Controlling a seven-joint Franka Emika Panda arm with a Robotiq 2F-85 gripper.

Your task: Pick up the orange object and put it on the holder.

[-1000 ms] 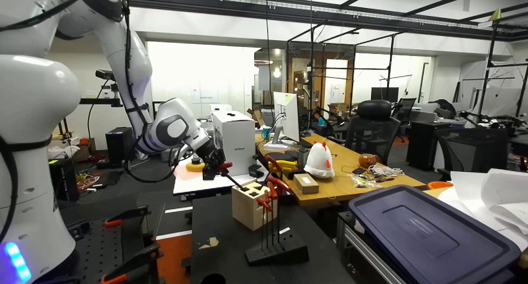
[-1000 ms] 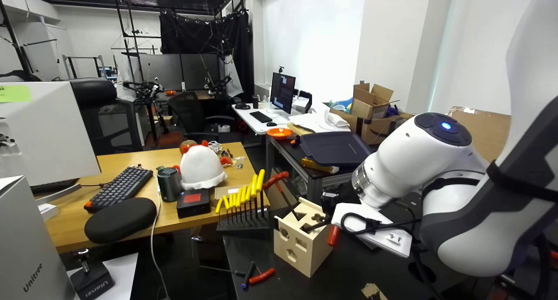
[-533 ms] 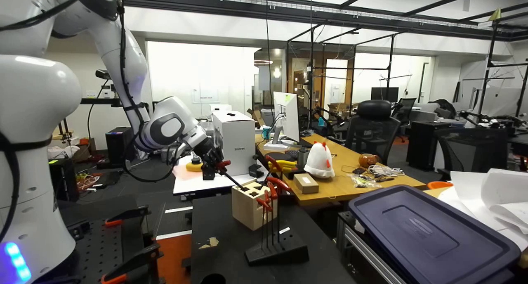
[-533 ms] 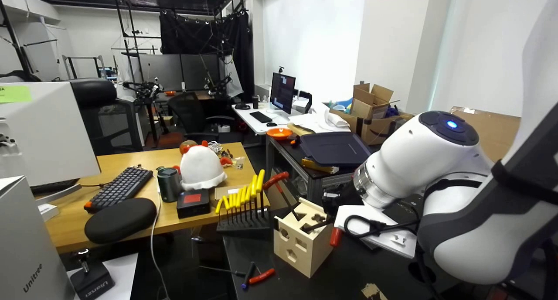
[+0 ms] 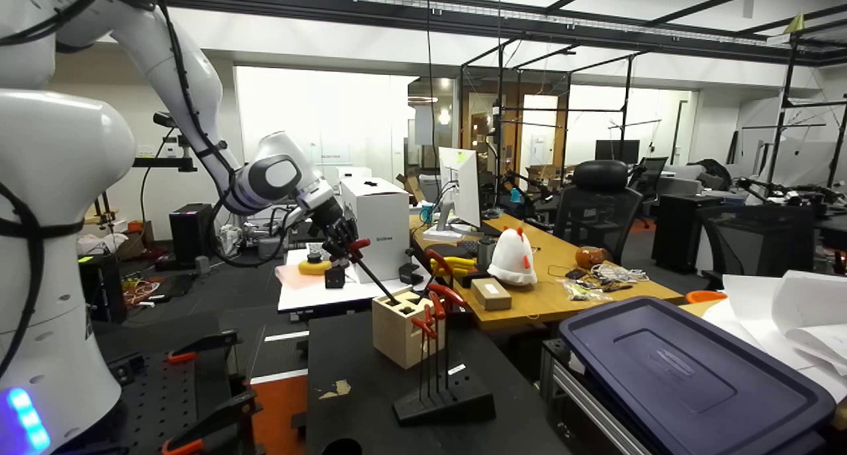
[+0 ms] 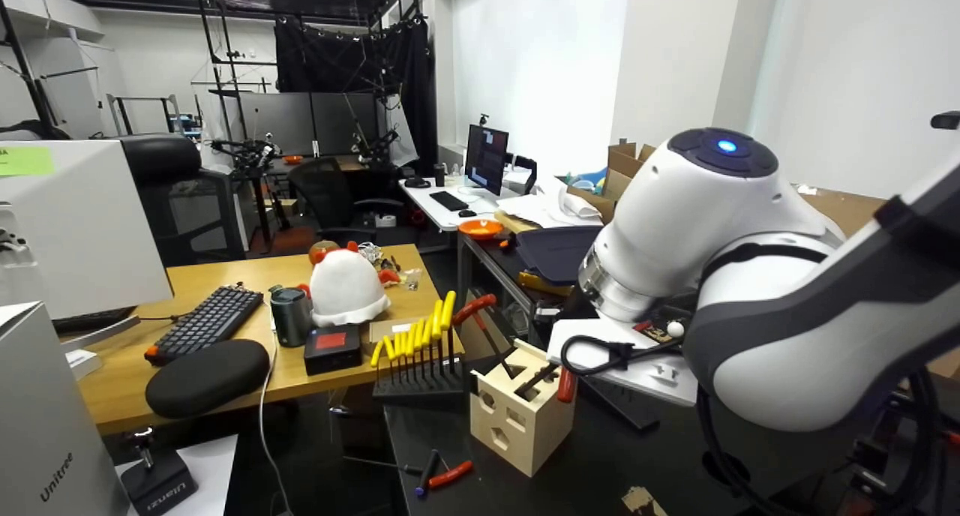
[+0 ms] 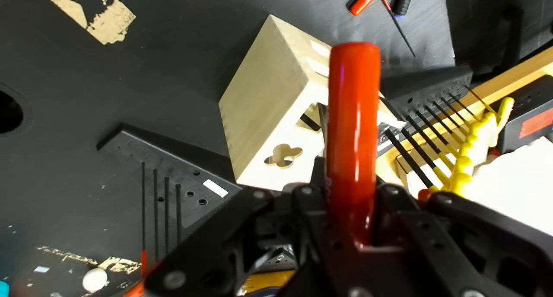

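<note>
The orange object is a T-handled key with a red-orange handle (image 7: 355, 128); the handle also shows in both exterior views (image 5: 359, 244) (image 6: 566, 385). My gripper (image 7: 352, 189) is shut on this handle; in an exterior view the gripper (image 5: 349, 242) is up and left of the holder. The key's dark shaft slants down to the top of a pale wooden block with shaped holes (image 6: 517, 430) (image 7: 263, 100). Its lower end appears to be in a top opening; how deep is hidden. Another red-handled key (image 6: 476, 308) leans out of the block.
The holder, a flat black stand (image 5: 443, 405) with several red-handled keys, is close to the block. A yellow-handled key set (image 6: 420, 336) stands on the other side. Loose tools (image 6: 450, 474) lie on the black table (image 5: 357, 428). A wooden desk (image 5: 562, 289) with a white plush toy (image 5: 513, 260) adjoins.
My gripper and the held key have risen, and more of the shaft shows above the block. The arm has shifted upward in both exterior views. The holder has barely moved, if at all.
</note>
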